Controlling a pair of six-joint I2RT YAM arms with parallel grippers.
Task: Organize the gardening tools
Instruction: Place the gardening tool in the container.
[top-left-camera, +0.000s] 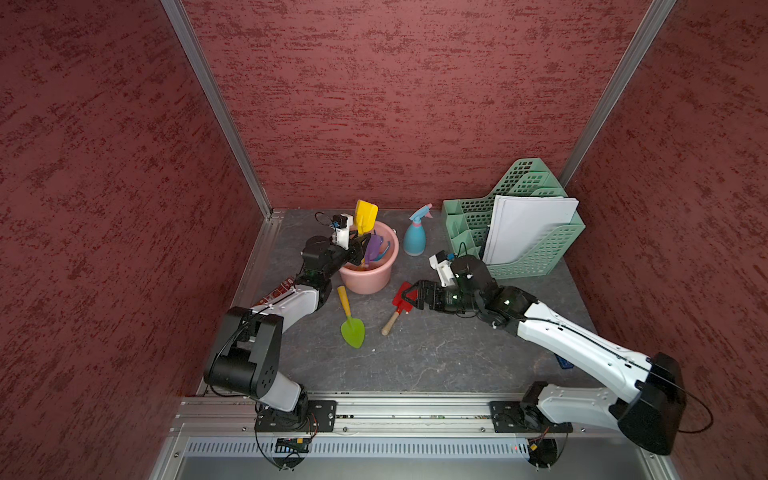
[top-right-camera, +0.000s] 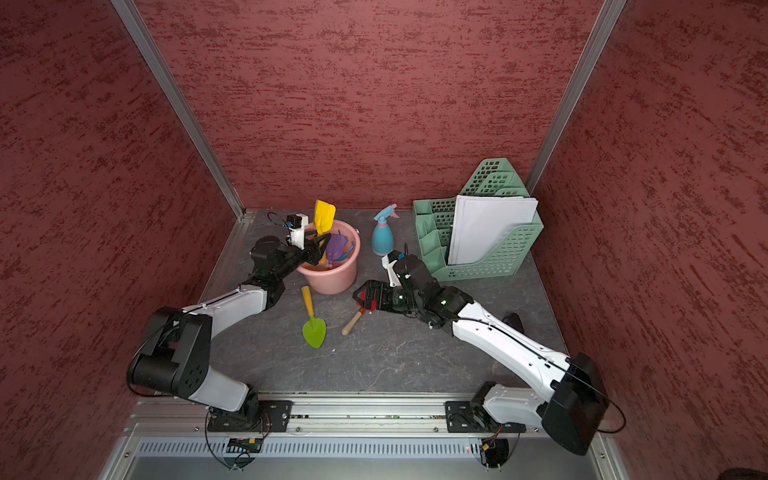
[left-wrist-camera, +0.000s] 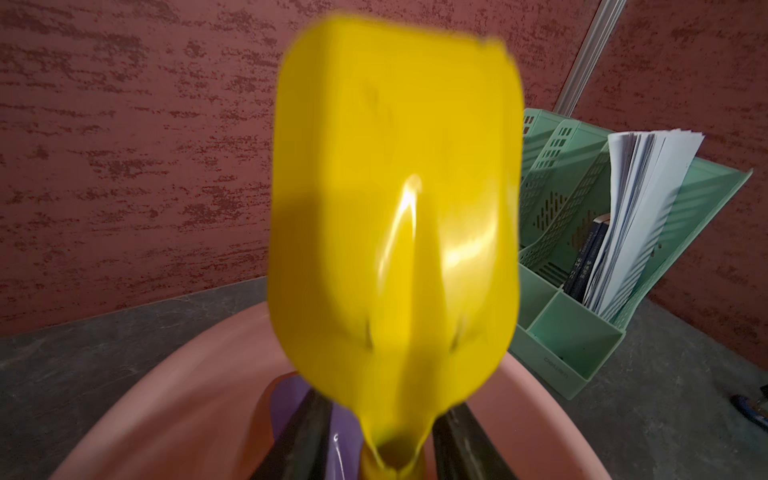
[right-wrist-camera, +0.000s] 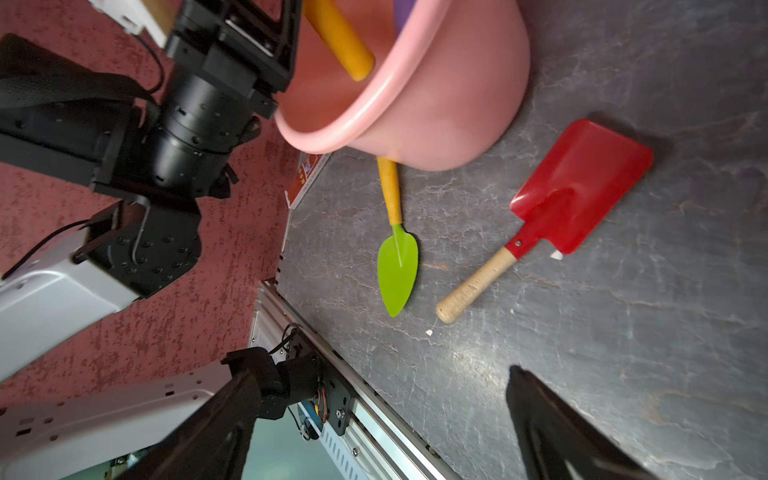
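the gardening tools (top-left-camera: 353, 331) sit around the middle of both top views, some in the pink bucket (top-left-camera: 370, 283) and some flat on the grey table (top-left-camera: 436, 357). in the bucket stand the yellow scoop (top-left-camera: 366, 216), purple scoop (top-left-camera: 373, 246) and blue fork (top-left-camera: 385, 252). below it lie the green trowel (right-wrist-camera: 397, 266) and, to its right, the red scoop (right-wrist-camera: 582, 183). the spray bottle (top-left-camera: 414, 237) stands right of the bucket.

we judge them all light, stiff plastic with glossy, slippery blades, so the red scoop's pale wooden handle or its neck is the place to pinch. the right gripper (top-left-camera: 409, 296) hovers over that scoop's blade, fingers spread wide, holding nothing. the left gripper (top-left-camera: 361, 248) brackets the yellow scoop's neck; we cannot tell whether it pinches or merely flanks it.

in the way are the bucket wall close by, the trowel just beside, and the left arm over the rim. the green file rack (top-left-camera: 532, 253) stands well to the right.
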